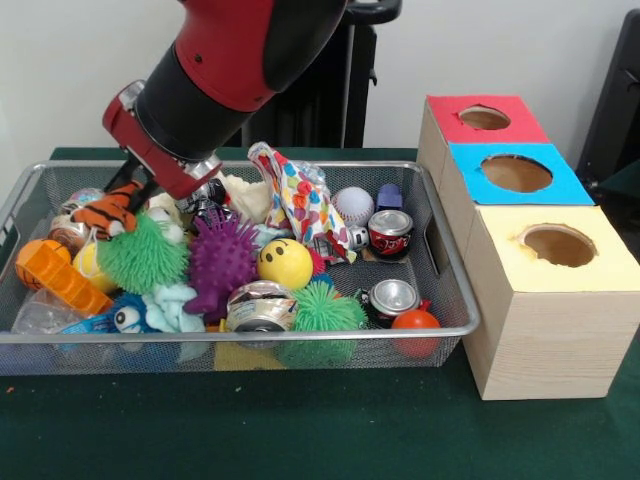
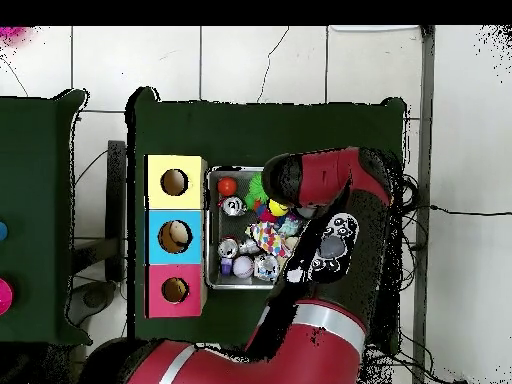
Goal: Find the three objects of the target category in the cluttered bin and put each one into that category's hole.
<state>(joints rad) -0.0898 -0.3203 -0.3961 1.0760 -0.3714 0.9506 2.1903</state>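
Observation:
The silver wire-mesh bin (image 1: 300, 335) is full of toys and also shows in the overhead view (image 2: 213, 230). The orange tiger with black stripes (image 1: 104, 212) is held in my gripper, over the bin's left part. My gripper (image 1: 135, 190) is closed on the tiger's top. A cream soft thing (image 1: 245, 196) lies just behind the gripper. No brown teddy shows. The red-topped hole (image 1: 484, 118) is on the farthest box, right of the bin, and it shows in the overhead view (image 2: 175, 290). The arm covers half the bin from overhead.
A green spiky ball (image 1: 140, 260), a purple one (image 1: 220, 258), a yellow smiley ball (image 1: 285, 263), metal cans (image 1: 390, 232), a baseball (image 1: 352, 205) and a patterned cloth (image 1: 305, 205) crowd the bin. The blue-topped hole (image 1: 516, 173) and yellow-topped hole (image 1: 558, 245) are nearer.

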